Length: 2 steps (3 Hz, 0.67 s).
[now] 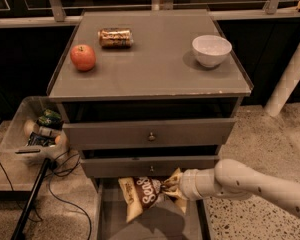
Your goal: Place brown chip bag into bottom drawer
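Observation:
The brown chip bag point(142, 196), dark brown with white script and pale yellow ends, hangs over the back part of the pulled-out bottom drawer point(115, 223). My gripper point(174, 185) reaches in from the right on a pale arm and is shut on the bag's right end, holding it above the drawer's grey floor. The bag's shadow falls on the floor below it. The two higher drawers with small round knobs are closed above.
On the cabinet top lie a red apple point(83, 57), a gold-brown can point(115, 37) on its side and a white bowl point(211, 50). A clear bin point(35, 131) of items and cables sits on the floor at left. A white post point(290, 76) stands at right.

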Motion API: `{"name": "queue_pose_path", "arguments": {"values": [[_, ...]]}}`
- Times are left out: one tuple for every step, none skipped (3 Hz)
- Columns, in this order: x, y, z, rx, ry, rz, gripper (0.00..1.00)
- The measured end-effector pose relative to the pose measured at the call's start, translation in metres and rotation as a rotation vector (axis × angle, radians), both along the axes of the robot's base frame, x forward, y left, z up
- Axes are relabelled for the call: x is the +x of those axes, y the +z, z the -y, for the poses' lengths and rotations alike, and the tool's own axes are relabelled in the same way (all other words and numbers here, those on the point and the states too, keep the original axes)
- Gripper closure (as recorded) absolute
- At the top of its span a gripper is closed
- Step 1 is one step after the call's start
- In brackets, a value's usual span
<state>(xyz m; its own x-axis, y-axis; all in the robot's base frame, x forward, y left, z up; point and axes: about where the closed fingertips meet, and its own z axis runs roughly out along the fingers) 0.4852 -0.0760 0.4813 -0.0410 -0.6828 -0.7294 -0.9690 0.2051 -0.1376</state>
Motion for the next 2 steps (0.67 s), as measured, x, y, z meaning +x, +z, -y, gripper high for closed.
{"name": "queue_pose_path", "arguments": {"values": [[0.0074, -0.0152, 0.0099, 0.108, 0.066, 0.076, 1.0], [0.0068, -0.0197, 0.0088, 0.12, 0.102, 0.096, 1.0]]}}
